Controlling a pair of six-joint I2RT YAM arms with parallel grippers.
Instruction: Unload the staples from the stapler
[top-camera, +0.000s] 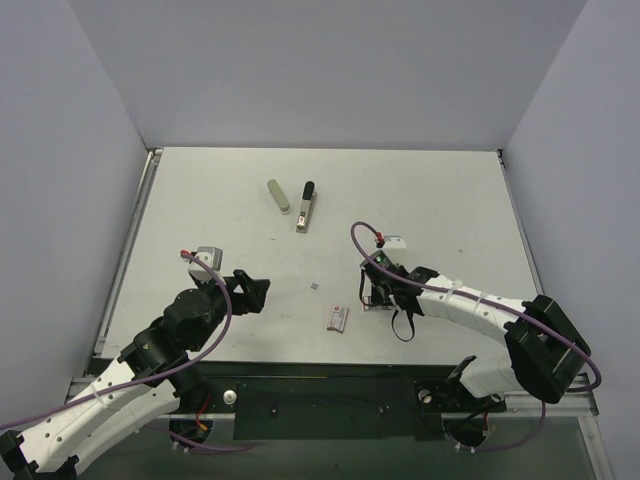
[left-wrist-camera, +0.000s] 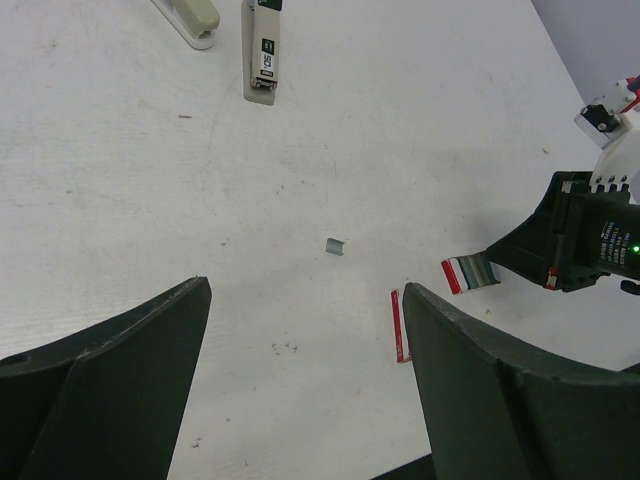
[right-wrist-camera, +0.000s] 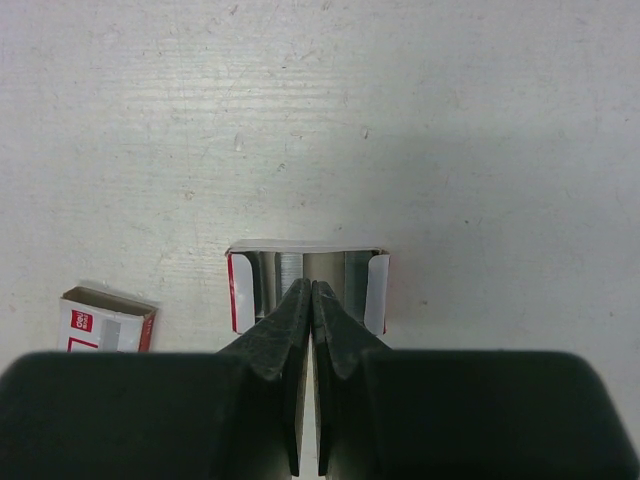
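The stapler (top-camera: 306, 207) lay ahead of the nearer left tool (top-camera: 255, 290), long axis running near-to-far; that tool stood wide open, empty. The right tool (top-camera: 378, 295) was fully closed, holding nothing.

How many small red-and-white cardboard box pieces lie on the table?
2. One open red-and-white cardboard tray sits at the tip of the shut right gripper; one red-and-white cardboard sleeve lies just left of it. Others could be hidden.

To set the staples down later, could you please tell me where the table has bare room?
Free: the table's far right, beyond the right end effector, and the left side between the left end effector and olive bar. Crowded: near centre, with small box, open tray and staple scrap.
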